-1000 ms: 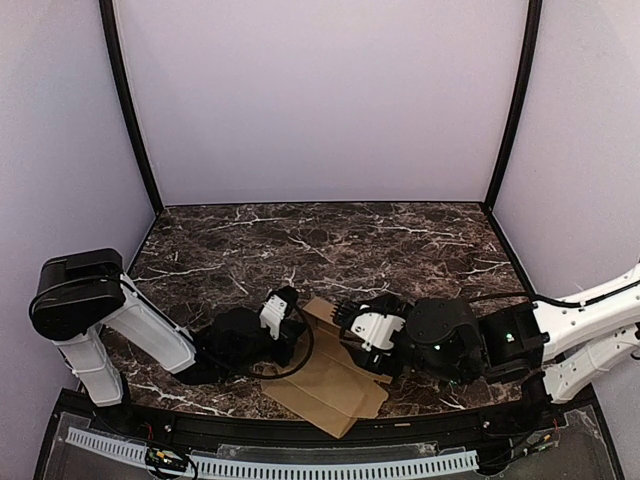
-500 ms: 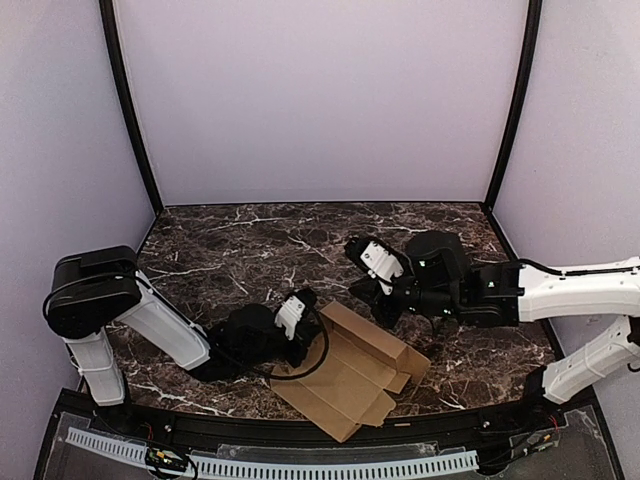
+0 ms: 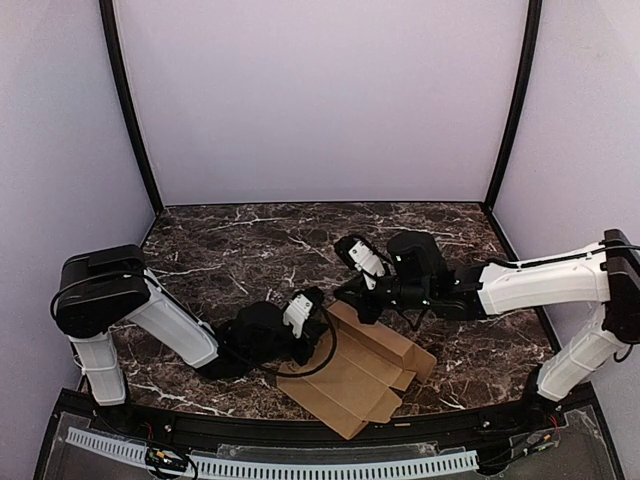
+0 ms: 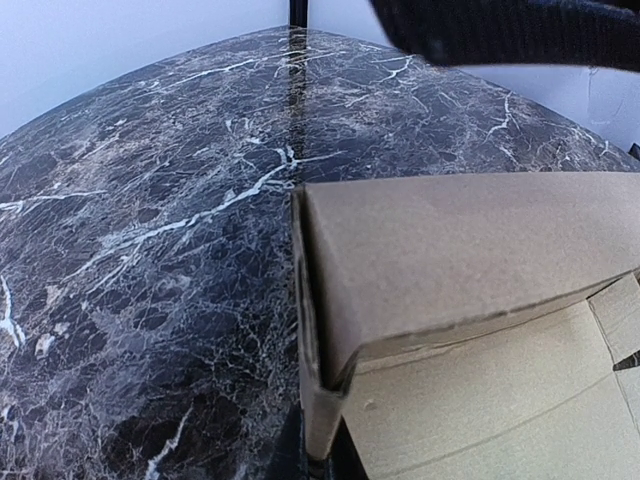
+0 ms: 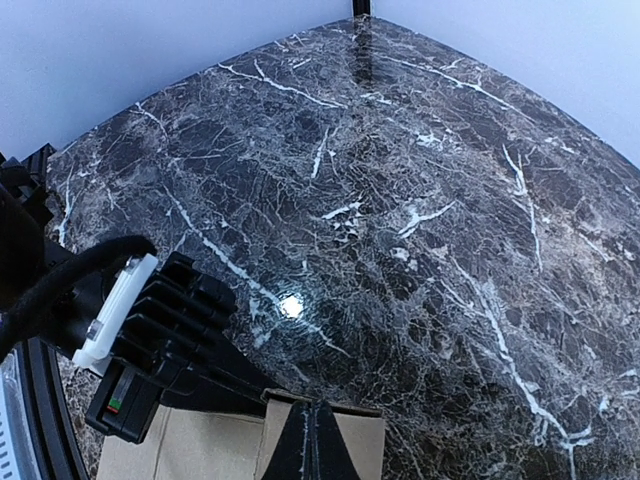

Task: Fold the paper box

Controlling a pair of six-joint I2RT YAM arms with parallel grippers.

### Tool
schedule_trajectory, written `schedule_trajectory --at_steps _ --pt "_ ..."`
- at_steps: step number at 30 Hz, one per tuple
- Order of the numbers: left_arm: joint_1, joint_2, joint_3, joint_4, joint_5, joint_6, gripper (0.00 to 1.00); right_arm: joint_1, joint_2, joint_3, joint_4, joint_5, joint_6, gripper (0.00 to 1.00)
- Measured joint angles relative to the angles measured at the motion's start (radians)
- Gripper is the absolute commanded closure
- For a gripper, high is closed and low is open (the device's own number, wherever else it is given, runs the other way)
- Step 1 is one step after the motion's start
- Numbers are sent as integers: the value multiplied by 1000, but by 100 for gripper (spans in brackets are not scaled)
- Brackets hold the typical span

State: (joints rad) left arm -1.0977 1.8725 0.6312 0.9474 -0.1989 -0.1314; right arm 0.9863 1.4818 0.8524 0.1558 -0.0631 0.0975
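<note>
Box [image 3: 365, 372] lies near-centre on bench [image 3: 240, 240], its far panel raised. Light, thin card, stiff only between creases (crushes easily, I'd judge); best held at panel edges. Left jaws clenched on its left end flap; right jaws clenched, seemingly empty, at far-left corner.

Overhead view looks down from behind; both low wrist views share the paper box [image 3: 350, 375].

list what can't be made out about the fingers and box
- left fingers: left wrist view, bottom edge cuts nearly all off
- whether right fingers grip the paper box: right wrist view, bottom edge crops contact; top view, wrist covers it
- dark shape: left wrist view, blurred, cut by top edge
</note>
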Motion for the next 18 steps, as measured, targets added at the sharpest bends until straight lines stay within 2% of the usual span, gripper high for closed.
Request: schedule_trajectory --at_steps 18 --pt "0 11 42 -60 0 0 99 -5 94 -61 137 -29 58 100"
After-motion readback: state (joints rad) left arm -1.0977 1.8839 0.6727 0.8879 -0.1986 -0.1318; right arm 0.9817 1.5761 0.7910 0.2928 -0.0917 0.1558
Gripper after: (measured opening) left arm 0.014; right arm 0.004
